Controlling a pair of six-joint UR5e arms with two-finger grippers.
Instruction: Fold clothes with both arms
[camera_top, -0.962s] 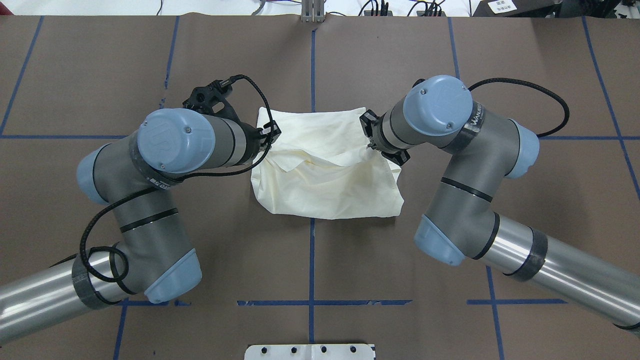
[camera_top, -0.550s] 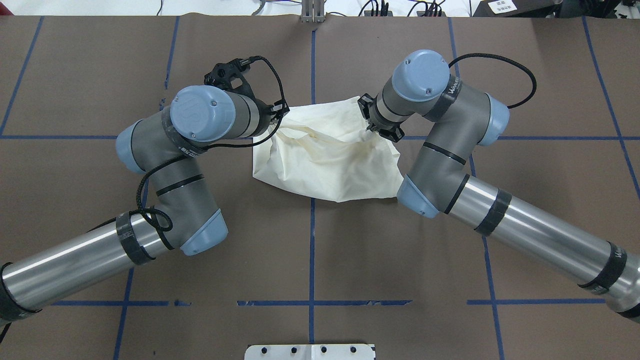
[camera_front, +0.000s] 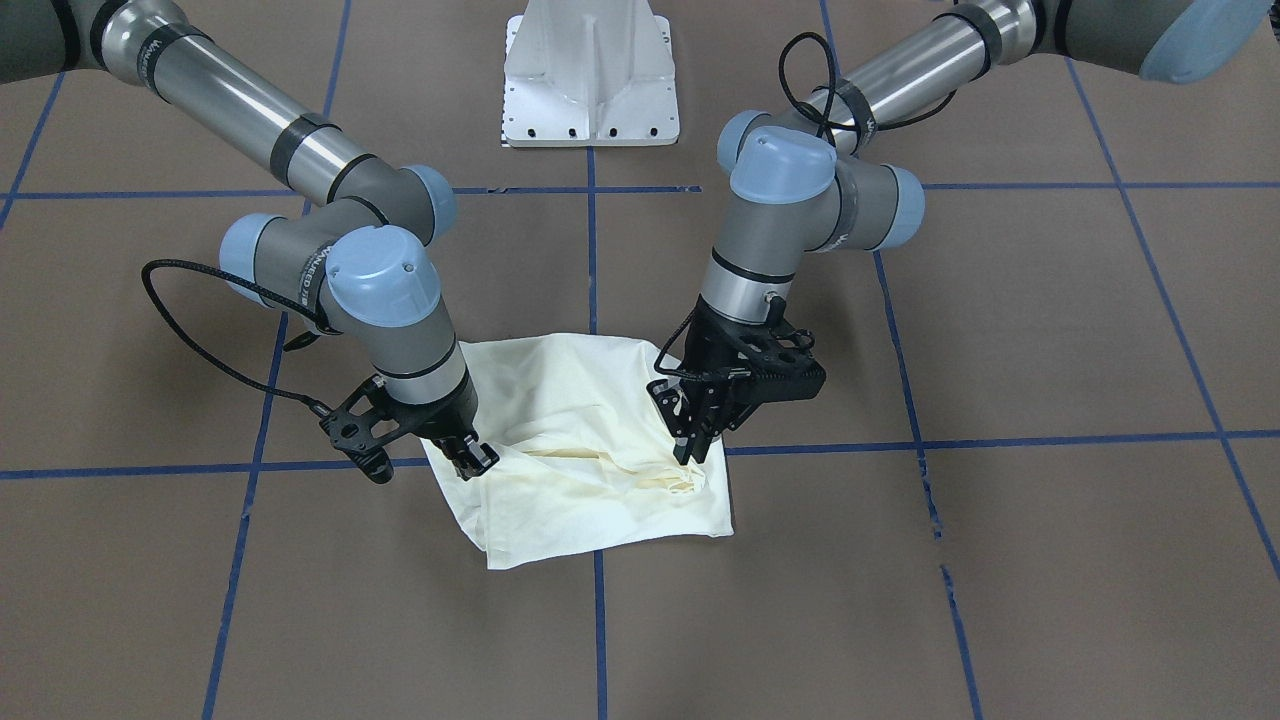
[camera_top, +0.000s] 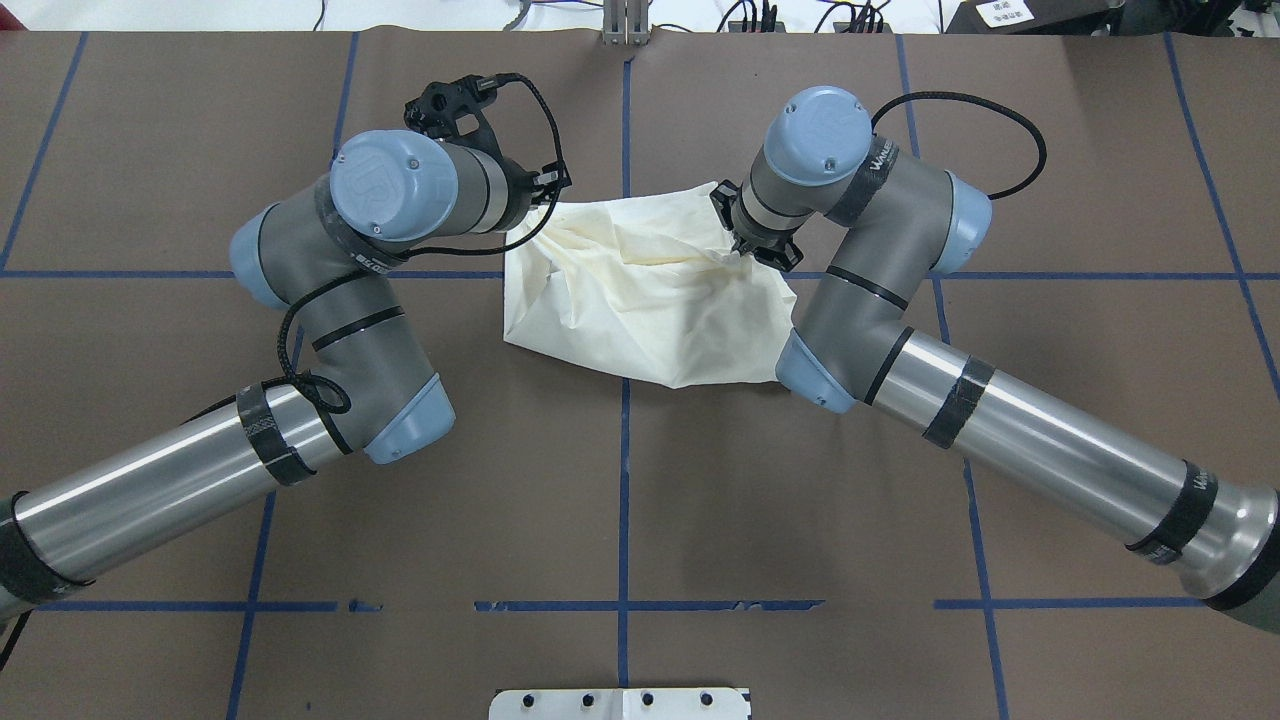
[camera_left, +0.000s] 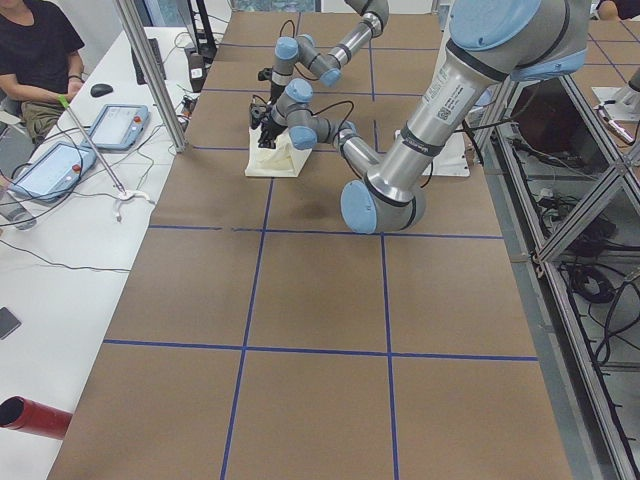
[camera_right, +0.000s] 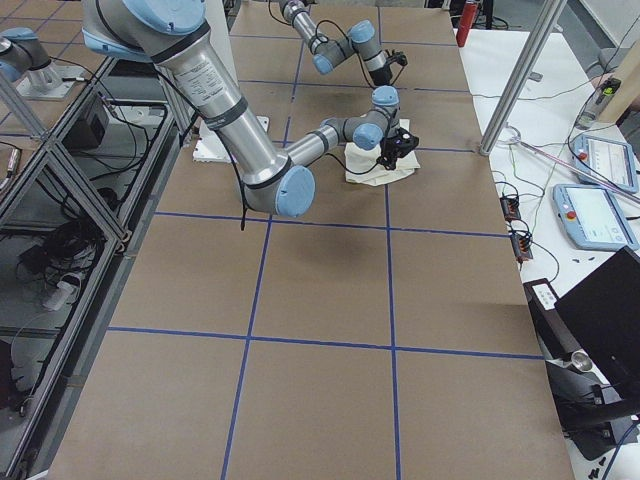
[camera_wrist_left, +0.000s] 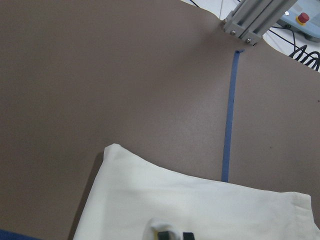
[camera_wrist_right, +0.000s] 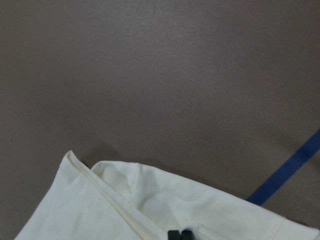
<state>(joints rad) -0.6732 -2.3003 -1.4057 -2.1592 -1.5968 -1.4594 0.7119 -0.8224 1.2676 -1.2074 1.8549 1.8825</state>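
Plain cream T-shirt (camera_top: 650, 310) folded, rumpled; left gripper (camera_front: 688, 452) opening above it, right gripper (camera_front: 472, 458) pinching its raised folds.

On my overhead feed, the table (camera_top: 450, 520) is covered edge to edge in a brown sheet, marked into a grid by blue tape lines (camera_top: 623, 520). 1 cream shirt (camera_top: 650, 310) lies crumpled in the upper centre of the frame, straddling the middle vertical line where a horizontal one crosses it. At the bottom centre edge sits a white base plate (camera_top: 620, 703) with 4 dark holes.
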